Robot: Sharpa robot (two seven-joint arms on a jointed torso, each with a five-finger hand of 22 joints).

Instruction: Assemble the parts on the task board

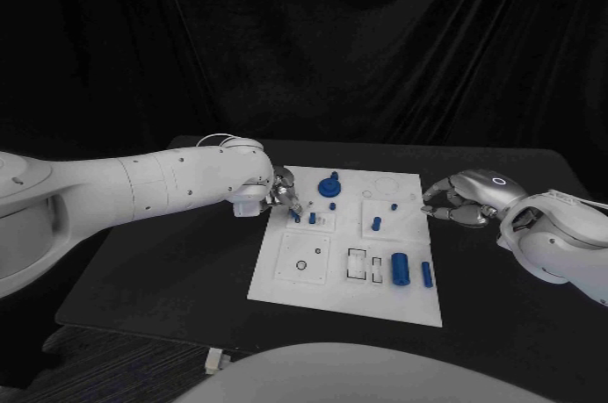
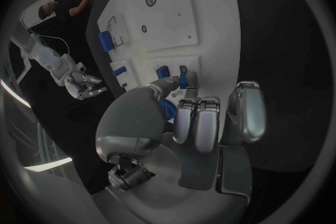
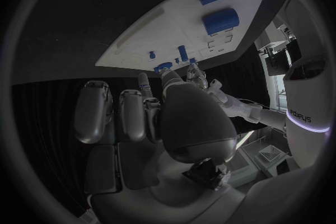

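1. Our left hand (image 1: 263,195) pinches a small blue part (image 2: 168,110) over the board's (image 1: 304,284) far-left sockets, ready to seat it.
2. Our right hand (image 1: 459,201) waits beside the board above the counter (image 1: 152,280), fingers curled on nothing.

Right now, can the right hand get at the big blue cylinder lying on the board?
Probably yes. The right hand hovers just off the task board, fingers curled with nothing in them, and the big blue cylinder lies uncovered on that side, nothing between them. The left hand works at the board's far side.
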